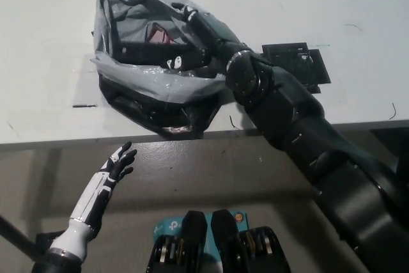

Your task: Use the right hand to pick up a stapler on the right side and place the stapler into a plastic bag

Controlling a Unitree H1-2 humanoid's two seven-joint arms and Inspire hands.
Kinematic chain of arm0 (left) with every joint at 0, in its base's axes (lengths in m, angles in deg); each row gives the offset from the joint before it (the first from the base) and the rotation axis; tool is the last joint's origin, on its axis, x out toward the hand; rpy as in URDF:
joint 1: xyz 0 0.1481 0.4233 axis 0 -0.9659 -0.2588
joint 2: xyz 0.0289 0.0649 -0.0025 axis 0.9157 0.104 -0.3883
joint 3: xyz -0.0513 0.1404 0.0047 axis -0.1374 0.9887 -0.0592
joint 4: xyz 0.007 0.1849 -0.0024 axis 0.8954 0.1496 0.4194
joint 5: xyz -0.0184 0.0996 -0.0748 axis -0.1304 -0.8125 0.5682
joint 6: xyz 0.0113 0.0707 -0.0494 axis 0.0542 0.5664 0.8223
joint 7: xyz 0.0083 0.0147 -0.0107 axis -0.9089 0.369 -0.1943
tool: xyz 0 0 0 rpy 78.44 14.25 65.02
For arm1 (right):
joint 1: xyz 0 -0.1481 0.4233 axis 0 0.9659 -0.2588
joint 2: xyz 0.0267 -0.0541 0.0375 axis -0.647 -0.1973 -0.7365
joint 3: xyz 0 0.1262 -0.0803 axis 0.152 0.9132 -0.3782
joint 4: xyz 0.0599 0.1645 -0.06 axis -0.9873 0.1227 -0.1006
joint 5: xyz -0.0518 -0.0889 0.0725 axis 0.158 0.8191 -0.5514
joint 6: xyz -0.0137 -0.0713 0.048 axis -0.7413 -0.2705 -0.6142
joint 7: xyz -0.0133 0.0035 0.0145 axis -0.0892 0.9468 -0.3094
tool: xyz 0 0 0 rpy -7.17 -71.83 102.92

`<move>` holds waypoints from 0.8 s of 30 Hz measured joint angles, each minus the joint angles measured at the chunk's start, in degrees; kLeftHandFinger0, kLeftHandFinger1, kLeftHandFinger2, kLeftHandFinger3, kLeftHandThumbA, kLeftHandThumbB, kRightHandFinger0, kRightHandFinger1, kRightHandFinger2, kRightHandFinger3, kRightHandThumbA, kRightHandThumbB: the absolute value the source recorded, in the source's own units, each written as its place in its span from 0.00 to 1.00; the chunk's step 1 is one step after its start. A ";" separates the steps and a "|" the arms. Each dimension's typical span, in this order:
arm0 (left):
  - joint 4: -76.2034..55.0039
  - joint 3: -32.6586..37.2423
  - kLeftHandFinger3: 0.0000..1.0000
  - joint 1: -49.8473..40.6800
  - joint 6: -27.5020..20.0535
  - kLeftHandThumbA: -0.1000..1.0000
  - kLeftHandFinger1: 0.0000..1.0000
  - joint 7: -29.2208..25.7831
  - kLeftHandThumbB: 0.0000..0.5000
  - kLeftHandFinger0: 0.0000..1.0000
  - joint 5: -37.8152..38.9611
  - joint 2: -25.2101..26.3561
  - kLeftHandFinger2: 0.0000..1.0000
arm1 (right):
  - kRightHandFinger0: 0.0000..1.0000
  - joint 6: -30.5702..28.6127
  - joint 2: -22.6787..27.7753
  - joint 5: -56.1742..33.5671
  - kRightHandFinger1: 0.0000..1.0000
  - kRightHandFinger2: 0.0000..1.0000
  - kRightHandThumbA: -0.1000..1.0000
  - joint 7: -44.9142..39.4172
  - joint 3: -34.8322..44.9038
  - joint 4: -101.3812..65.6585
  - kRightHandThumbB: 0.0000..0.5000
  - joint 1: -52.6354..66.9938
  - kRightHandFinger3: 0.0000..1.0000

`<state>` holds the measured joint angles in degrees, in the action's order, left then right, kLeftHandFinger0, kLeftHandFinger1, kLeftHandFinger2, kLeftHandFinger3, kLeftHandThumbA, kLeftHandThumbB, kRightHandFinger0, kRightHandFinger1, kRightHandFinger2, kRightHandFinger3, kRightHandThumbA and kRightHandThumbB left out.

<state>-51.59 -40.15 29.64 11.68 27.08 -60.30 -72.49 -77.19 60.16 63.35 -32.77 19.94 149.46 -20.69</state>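
White surface (51, 17) fills the upper part of the head view, with its front edge running across the middle. A grey plastic bag (160, 84) lies on it with its mouth gaping towards the camera. The black right robot hand (199, 29) is inside that mouth, its fingertips (185, 11) up against the bag's far rim. Its dark fingers blend into dark contents, so I cannot tell whether it is closed on anything.

Just left of this hand, inside the bag, sits a dark block (137, 50) beside a reddish patch (160, 33). The block may be the stapler, but I cannot be sure.

To the right of the hand, a black mat (297, 62) lies on the surface with no stapler visible on it. My reading is that the pick-up is done and the placing is past the release, leaving only the drawing out to finish.

The white left robot hand (120, 161) rests low and well apart, below the surface's edge, with its fingers spread and empty.
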 measured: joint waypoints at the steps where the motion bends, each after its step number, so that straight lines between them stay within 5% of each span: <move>1: 0.00 0.00 1.00 0.00 0.00 1.00 1.00 0.00 0.63 1.00 0.02 0.00 1.00 | 1.00 -0.09 0.01 0.13 1.00 1.00 1.00 0.00 -0.04 -0.42 0.98 0.00 1.00; 4: 0.00 0.00 1.00 0.01 0.00 1.00 1.00 0.02 0.65 1.00 0.10 0.00 1.00 | 1.00 -0.36 0.35 0.35 1.00 1.00 1.00 -0.06 0.66 -4.55 0.91 -0.07 1.00; 5: -0.01 0.00 1.00 0.03 0.00 1.00 1.00 0.02 0.65 1.00 0.11 0.00 1.00 | 1.00 -0.39 0.53 0.23 1.00 1.00 1.00 -0.15 1.34 -6.16 0.98 -0.06 1.00; 6: -0.01 0.00 1.00 0.03 0.01 1.00 1.00 0.01 0.65 1.00 0.10 0.01 1.00 | 1.00 -0.38 0.86 -0.11 1.00 1.00 1.00 -0.35 2.56 -8.88 0.91 -0.06 1.00; 14: 0.17 0.03 1.00 0.11 0.02 1.00 1.00 0.00 0.61 1.00 0.02 0.01 1.00 | 1.00 0.67 3.64 -3.34 1.00 1.00 1.00 -2.52 9.08 -25.45 0.82 0.48 1.00; 24: 0.79 0.02 1.00 0.98 0.05 1.00 1.00 -0.01 0.56 1.00 0.01 0.00 1.00 | 1.00 3.11 8.00 -5.92 1.00 1.00 0.98 -4.17 14.01 -43.09 0.85 4.54 1.00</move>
<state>-50.80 -40.13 30.62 11.73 27.07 -60.29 -72.49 -74.08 68.16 57.43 -36.94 33.94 106.37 -16.15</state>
